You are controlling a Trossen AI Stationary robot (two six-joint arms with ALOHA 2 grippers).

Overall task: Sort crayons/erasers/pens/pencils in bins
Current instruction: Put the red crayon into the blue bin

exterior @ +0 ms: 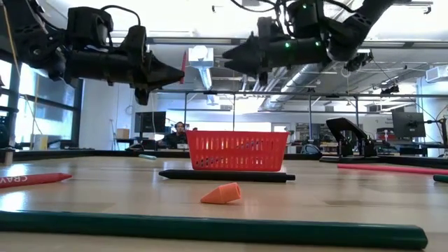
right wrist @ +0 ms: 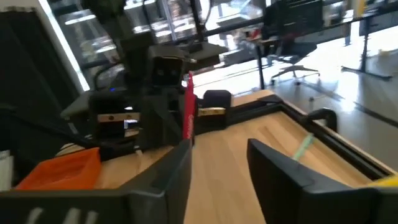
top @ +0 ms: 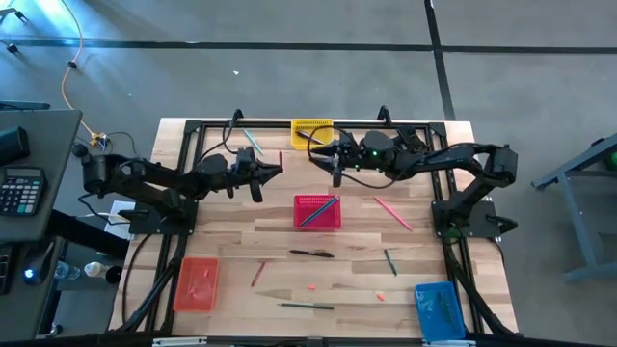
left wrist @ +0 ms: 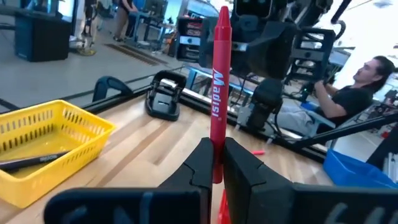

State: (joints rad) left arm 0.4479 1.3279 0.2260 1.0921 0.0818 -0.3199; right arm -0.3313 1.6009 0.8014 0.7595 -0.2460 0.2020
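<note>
My left gripper (top: pixel 273 172) hangs above the table's far middle, shut on a red crayon (left wrist: pixel 219 93). My right gripper (right wrist: pixel 221 163) faces it from the right, open with nothing between its fingers, beside the yellow bin (top: pixel 311 132). That bin holds a black pen (left wrist: pixel 31 160). The red bin (top: pixel 317 211) at the middle holds pencils. On the table lie a black pen (top: pixel 310 253), a pink pencil (top: pixel 392 213), a green pencil (top: pixel 390 260), a red crayon (top: pixel 257 274), two erasers (top: pixel 313 285) (top: pixel 381 296) and a dark pencil (top: pixel 307 306). My left gripper pinches the crayon's lower part (left wrist: pixel 216 158) between its two fingers. The fingers are level and point toward the table's right, lying across the crayon. The crayon stands upright, most of its length above the fingers, lifted clear of the table.
The orange bin (top: pixel 198 284) sits at the near left corner and the blue bin (top: pixel 439 308) at the near right. A teal pencil (top: pixel 253 142) lies near the far edge. A black frame (top: pixel 193 130) edges the table. A person (left wrist: pixel 357 93) sits beyond the table.
</note>
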